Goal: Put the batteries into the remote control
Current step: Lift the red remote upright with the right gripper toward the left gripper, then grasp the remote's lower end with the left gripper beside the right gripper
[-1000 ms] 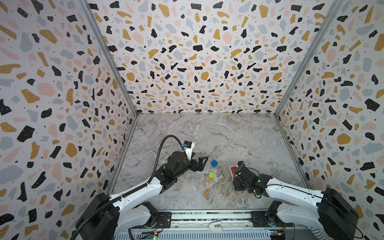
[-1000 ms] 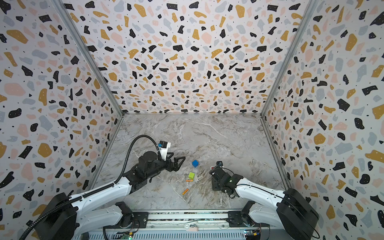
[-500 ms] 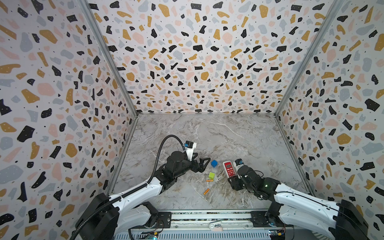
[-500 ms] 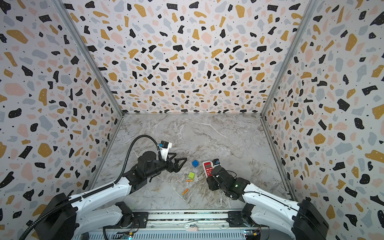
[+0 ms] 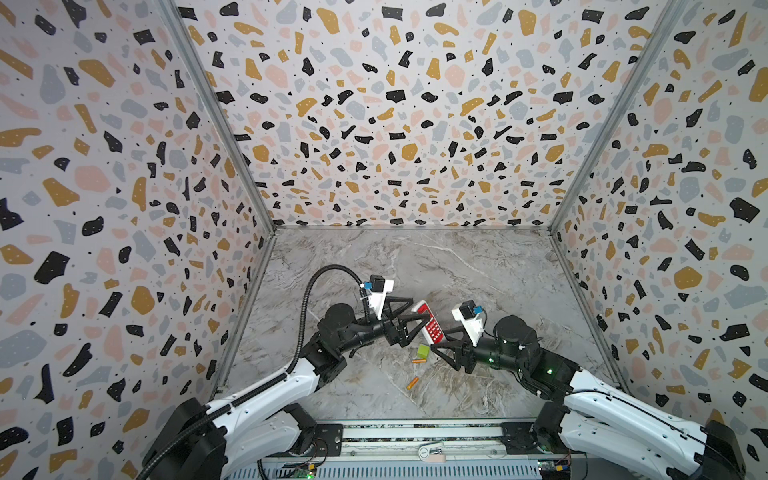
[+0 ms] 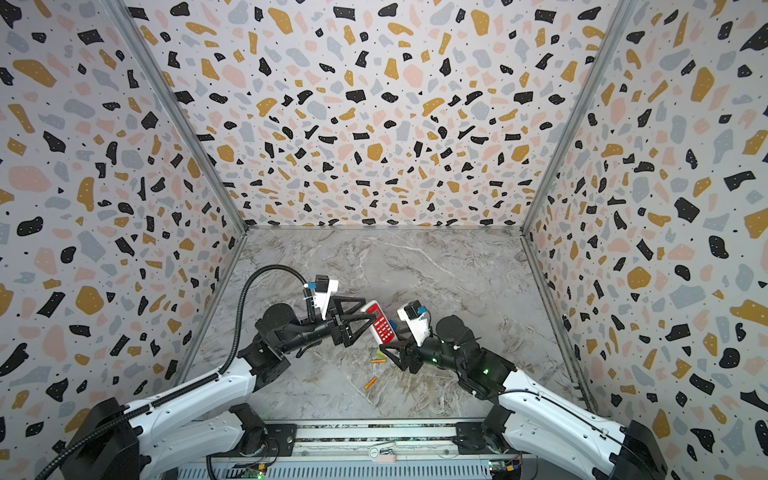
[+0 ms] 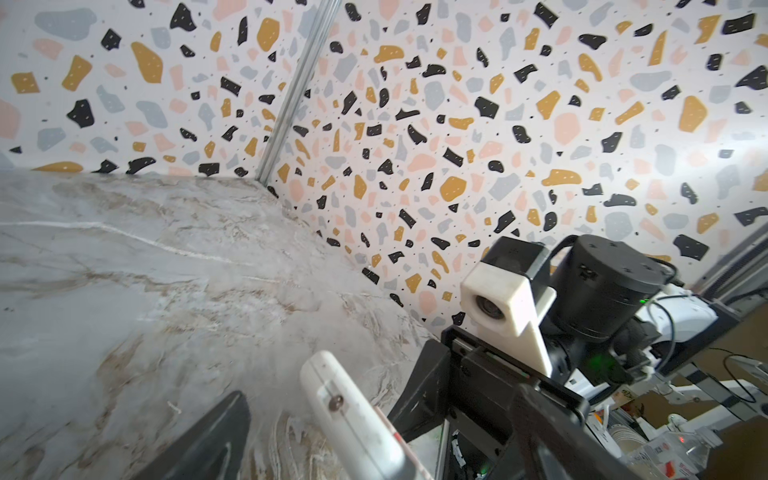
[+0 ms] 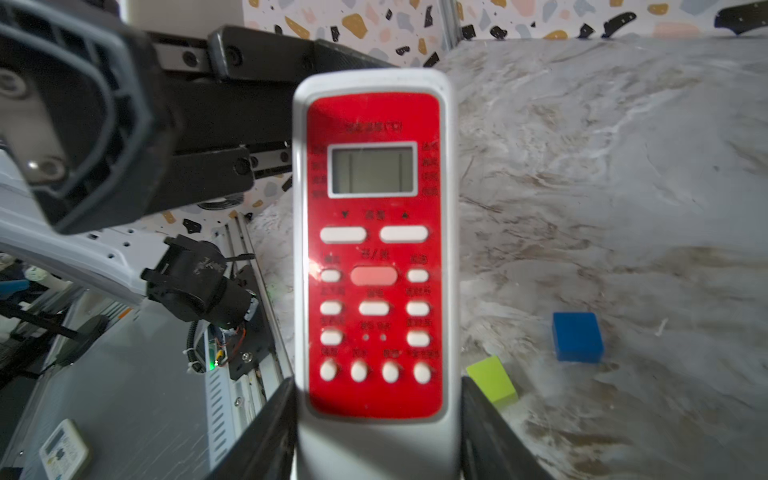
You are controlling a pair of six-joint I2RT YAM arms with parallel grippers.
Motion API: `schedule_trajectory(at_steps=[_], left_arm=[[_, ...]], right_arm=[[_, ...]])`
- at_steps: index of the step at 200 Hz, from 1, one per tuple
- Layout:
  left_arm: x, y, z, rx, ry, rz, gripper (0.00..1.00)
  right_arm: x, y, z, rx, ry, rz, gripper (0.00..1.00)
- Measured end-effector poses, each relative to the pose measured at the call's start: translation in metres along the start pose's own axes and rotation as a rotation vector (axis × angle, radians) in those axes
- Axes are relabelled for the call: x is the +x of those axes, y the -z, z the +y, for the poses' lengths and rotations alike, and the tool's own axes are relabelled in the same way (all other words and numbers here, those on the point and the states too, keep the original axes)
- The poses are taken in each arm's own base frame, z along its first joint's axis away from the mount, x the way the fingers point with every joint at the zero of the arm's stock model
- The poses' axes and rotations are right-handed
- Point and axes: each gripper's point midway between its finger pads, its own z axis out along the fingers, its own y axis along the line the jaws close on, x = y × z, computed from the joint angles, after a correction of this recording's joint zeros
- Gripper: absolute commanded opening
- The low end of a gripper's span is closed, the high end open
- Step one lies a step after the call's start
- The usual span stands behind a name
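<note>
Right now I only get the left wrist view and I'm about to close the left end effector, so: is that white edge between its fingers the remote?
Observer: Yes, that is the remote; its red button face shows in the right wrist view.
Operator: Is anything holding it?
Observer: The right end effector grips its bottom end across the two white edges.
Operator: Batteries in yet?
Observer: No. Both batteries lie on the table, one beside the green cube, the other nearer the arm bases.
</note>
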Motion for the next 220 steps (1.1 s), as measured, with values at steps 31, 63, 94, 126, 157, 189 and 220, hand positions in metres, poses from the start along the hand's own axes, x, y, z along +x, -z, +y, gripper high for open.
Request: schedule_trajectory(at_steps=[31, 63, 94, 126, 157, 189, 220], left_arm=[[-0.012, 0.004, -0.015, 0.052, -0.025, -0.037, 1.00], [-0.012, 0.004, -0.021, 0.077, -0.020, -0.037, 0.98], [-0.008, 0.002, -0.026, 0.108, -0.018, -0.022, 0.93], [-0.005, 0.001, -0.033, 0.143, -0.021, -0.006, 0.88], [-0.005, 0.002, -0.045, 0.191, -0.036, -0.005, 0.80], [-0.005, 0.002, -0.052, 0.228, -0.043, -0.006, 0.76], [-0.004, 0.002, -0.058, 0.255, -0.046, -0.001, 0.76]], right_arm=[[-0.011, 0.004, 0.010, -0.071, 0.019, -0.034, 0.04], [-0.018, 0.006, 0.020, -0.137, 0.035, -0.055, 0.04], [-0.021, 0.006, 0.028, -0.190, 0.048, -0.060, 0.04], [-0.023, 0.005, 0.033, -0.228, 0.058, -0.065, 0.04], [-0.031, 0.009, 0.037, -0.256, 0.069, -0.090, 0.04], [-0.035, 0.012, 0.042, -0.291, 0.082, -0.107, 0.04], [-0.038, 0.014, 0.049, -0.325, 0.096, -0.115, 0.04]])
